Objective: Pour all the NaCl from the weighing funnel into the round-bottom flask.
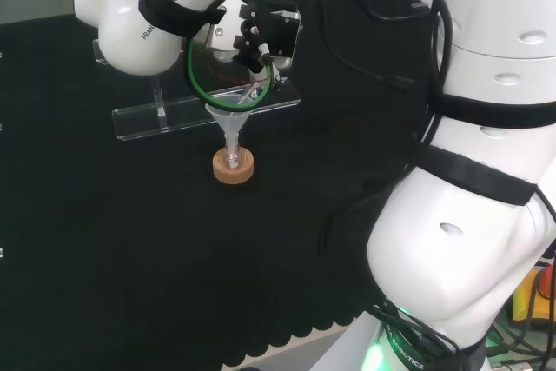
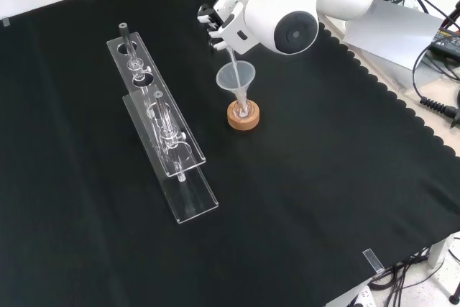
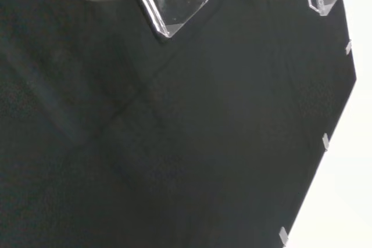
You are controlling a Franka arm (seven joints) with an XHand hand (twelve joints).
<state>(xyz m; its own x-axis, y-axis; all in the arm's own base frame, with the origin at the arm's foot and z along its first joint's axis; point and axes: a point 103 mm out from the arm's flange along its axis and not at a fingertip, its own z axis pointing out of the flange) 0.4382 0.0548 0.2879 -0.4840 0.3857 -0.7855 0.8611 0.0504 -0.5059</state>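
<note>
We saw the desk (image 2: 302,199) draped in black cloth with a scalloped edge. A clear rack (image 2: 162,131) stood left in the front view. The hand (image 2: 215,26) pinched the weighing funnel (image 2: 228,52), tilted above a clear funnel (image 2: 237,79) seated in the flask on its cork ring (image 2: 243,116).

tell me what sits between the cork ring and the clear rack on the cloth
Nothing: in the front view only bare black cloth lies between the cork ring and the clear rack.

black cloth (image 2: 302,199), tan cork ring (image 2: 243,116), clear funnel (image 2: 236,77) — clear rack (image 2: 162,131), white arm link (image 2: 287,16)
</note>
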